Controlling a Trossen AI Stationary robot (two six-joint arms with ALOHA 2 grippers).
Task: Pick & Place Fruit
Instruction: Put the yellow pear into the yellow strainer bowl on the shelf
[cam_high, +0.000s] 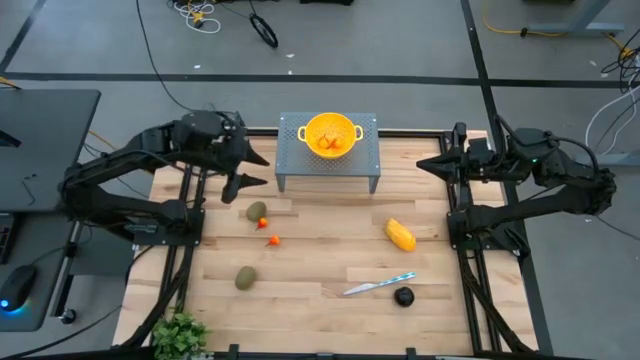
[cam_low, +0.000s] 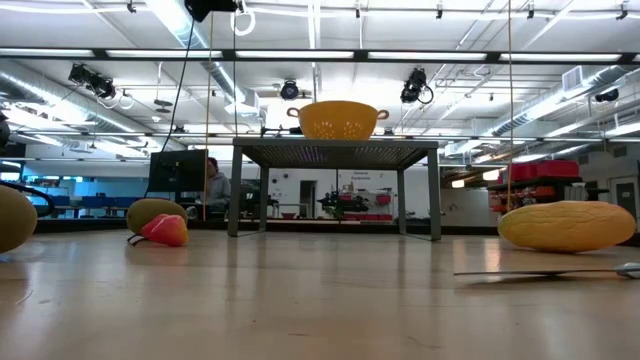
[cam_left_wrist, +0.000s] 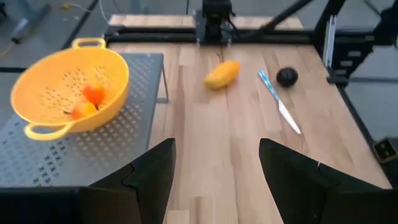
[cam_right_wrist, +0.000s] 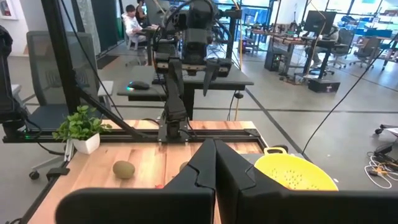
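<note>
Landmark is the grey perforated stand at the back-centre of the wooden table. The yellow bowl sits on top of it with two small orange-red fruits inside. Left gripper hovers just off the stand's left end, above the table, fingers apart and holding nothing. Right gripper is parked off the stand's right end, well clear of it, fingers together and empty. Fruit on the table: one olive-brown oval just in front of the stand's left leg, a tiny orange-red piece a little further forward of that, with another just like it by the oval. The second olive-brown oval lies well forward of the stand toward the front-left. The yellow-orange oblong lies forward-right of the stand. The dark round fruit is far forward-right, with the blue-handled knife just beside it on the stand side.
</note>
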